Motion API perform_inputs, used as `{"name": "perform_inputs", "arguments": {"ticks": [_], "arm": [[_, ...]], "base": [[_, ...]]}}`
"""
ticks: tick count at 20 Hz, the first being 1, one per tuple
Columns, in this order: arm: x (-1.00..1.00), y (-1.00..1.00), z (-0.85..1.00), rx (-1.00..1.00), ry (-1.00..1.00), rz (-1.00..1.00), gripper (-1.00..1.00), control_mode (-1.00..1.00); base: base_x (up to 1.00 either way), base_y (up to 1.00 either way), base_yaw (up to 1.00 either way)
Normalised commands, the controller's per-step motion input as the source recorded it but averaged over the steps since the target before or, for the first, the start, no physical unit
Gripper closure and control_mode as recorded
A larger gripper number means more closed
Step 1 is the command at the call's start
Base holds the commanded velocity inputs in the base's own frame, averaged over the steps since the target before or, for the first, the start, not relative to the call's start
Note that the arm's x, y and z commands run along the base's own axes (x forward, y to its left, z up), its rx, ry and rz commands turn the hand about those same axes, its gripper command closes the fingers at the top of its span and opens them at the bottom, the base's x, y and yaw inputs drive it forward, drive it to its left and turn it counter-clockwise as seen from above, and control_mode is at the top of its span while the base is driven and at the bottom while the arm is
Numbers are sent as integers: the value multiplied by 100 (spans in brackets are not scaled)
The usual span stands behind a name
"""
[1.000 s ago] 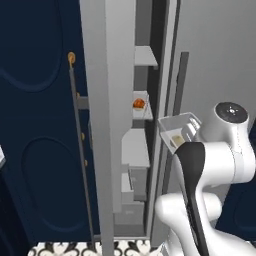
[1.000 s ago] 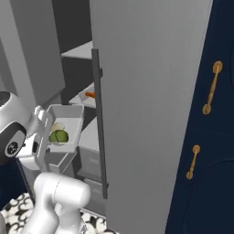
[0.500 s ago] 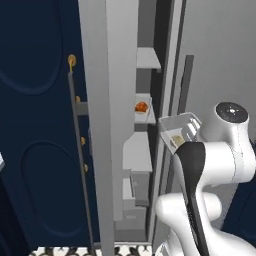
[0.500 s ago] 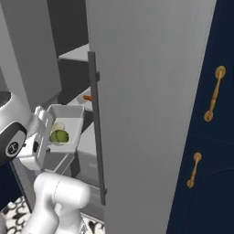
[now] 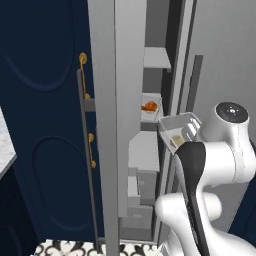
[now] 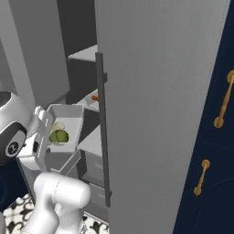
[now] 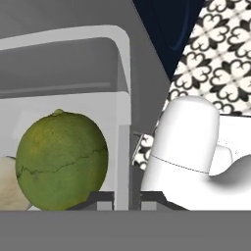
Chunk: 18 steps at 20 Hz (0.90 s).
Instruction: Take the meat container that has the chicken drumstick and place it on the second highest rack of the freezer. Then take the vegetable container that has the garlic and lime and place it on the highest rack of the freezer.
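My gripper (image 7: 122, 200) is shut on the side wall of the vegetable container (image 6: 66, 124), a pale open tray held up in front of the open freezer (image 5: 131, 75). Inside it lie the green lime (image 7: 61, 162) and the pale garlic (image 6: 58, 126). The tray hangs about level with the meat container (image 5: 157, 101), which sits on the second highest rack (image 5: 150, 121) with the orange-brown chicken drumstick (image 5: 149, 106) in it. The highest rack (image 5: 157, 57) is a bare pale shelf above that.
The freezer's long grey door (image 6: 155, 114) stands open at the right, its dark bar handle (image 6: 103, 132) close to the held tray. Grey drawers (image 5: 142, 165) fill the freezer below the racks. Dark navy cabinets (image 5: 45, 125) flank both sides.
The whole picture has shifted: the base has moved nearer the freezer. The vegetable container stays held in the same place beside the arm.
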Motion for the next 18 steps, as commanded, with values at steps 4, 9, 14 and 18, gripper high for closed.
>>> {"name": "perform_inputs", "arguments": {"ticks": [4,9,14,18], "arm": [[0,-7,0,3,-13,9,100,-100],[1,0,45,3,-18,1,100,-100],[21,0,72,0,-8,0,100,-100],[24,0,61,0,-5,0,100,-100]], "base": [[0,0,0],[0,0,0],[0,0,0],[0,0,0]]}}
